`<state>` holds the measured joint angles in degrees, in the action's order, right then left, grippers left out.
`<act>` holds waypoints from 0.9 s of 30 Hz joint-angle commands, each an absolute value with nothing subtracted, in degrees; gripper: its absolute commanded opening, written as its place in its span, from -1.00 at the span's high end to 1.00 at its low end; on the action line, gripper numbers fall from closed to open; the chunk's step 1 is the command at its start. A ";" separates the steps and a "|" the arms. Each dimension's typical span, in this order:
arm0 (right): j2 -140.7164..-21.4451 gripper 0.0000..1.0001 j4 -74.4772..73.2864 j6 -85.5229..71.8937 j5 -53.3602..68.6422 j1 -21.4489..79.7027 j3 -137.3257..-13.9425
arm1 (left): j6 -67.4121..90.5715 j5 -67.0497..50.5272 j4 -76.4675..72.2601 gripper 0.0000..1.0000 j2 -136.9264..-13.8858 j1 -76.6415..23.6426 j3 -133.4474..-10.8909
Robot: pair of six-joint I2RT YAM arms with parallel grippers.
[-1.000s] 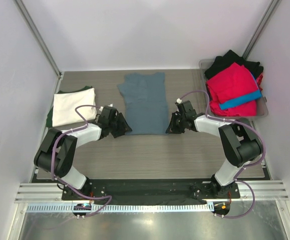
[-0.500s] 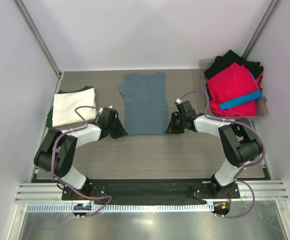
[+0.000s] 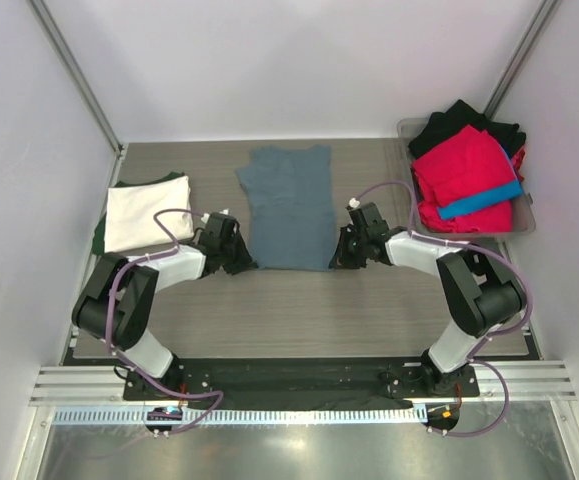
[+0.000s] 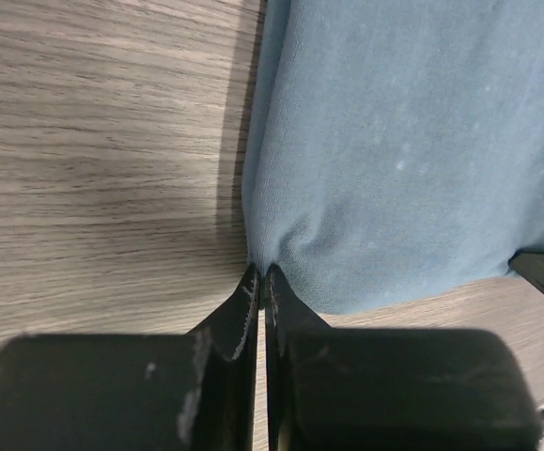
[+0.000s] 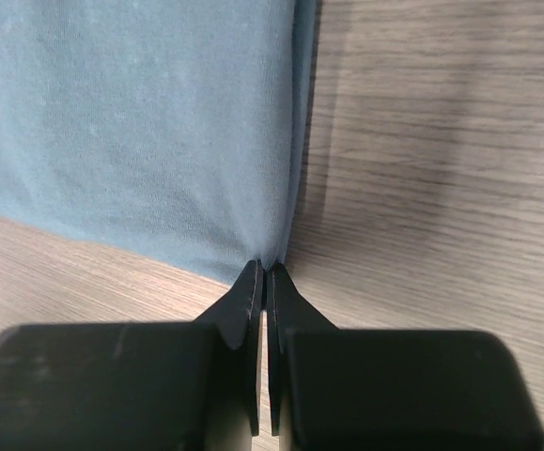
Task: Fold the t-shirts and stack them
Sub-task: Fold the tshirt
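A slate blue-grey t-shirt lies flat on the table's middle, sides folded in, collar end far from me. My left gripper is shut on its near left corner, the cloth puckered between the tips. At the near right corner my right gripper is shut on the same shirt, tips pinching the folded edge. A folded cream-white t-shirt rests on a dark green one at the left. Red, black and bright blue shirts are heaped at the right.
A clear plastic bin at the back right holds the heaped shirts. White walls with metal posts close in the left, back and right. The wood-grain table runs to a black base rail near me.
My left gripper has closed on the blue-grey shirt's near left corner. The right gripper stays shut on the right corner.
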<state>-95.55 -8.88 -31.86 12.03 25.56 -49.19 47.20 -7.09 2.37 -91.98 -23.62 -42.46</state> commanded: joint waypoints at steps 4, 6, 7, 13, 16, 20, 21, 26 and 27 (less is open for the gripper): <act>-91.15 0.98 -12.48 -31.73 11.60 26.72 -49.75 | 44.03 -2.20 9.40 1.00 -87.90 -24.26 -41.23; -89.14 0.98 -14.40 -31.20 11.60 26.81 -49.48 | 43.77 -2.11 11.15 1.00 -84.31 -25.48 -40.17; -88.25 0.97 -14.94 -31.11 11.60 27.07 -49.22 | 43.60 -1.94 12.03 1.00 -83.16 -26.01 -39.91; -77.62 0.98 -19.86 -31.37 11.95 27.68 -45.71 | 44.56 -1.58 19.85 1.00 -69.89 -30.23 -37.27; -71.40 0.98 -23.19 -32.08 11.95 28.74 -44.39 | 45.70 -1.93 24.51 1.00 -62.35 -31.46 -37.00; -64.09 0.98 -28.03 -32.87 11.34 29.97 -45.17 | 46.84 -3.69 29.26 1.00 -54.15 -31.64 -37.70; -63.03 0.98 -29.78 -32.87 11.16 30.06 -45.61 | 47.11 -4.65 30.92 1.00 -53.01 -31.73 -37.97; -58.01 0.98 -35.06 -32.52 8.45 30.15 -50.09 | 48.34 -7.29 34.01 1.00 -46.42 -31.73 -40.42; -57.92 0.98 -36.37 -32.08 8.09 30.15 -50.97 | 48.43 -7.38 34.54 1.00 -46.06 -31.82 -40.95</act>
<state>-59.75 -31.27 -32.27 11.27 30.26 -46.61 47.81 -6.00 30.13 -48.27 -31.88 -37.63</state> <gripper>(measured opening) 0.051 0.006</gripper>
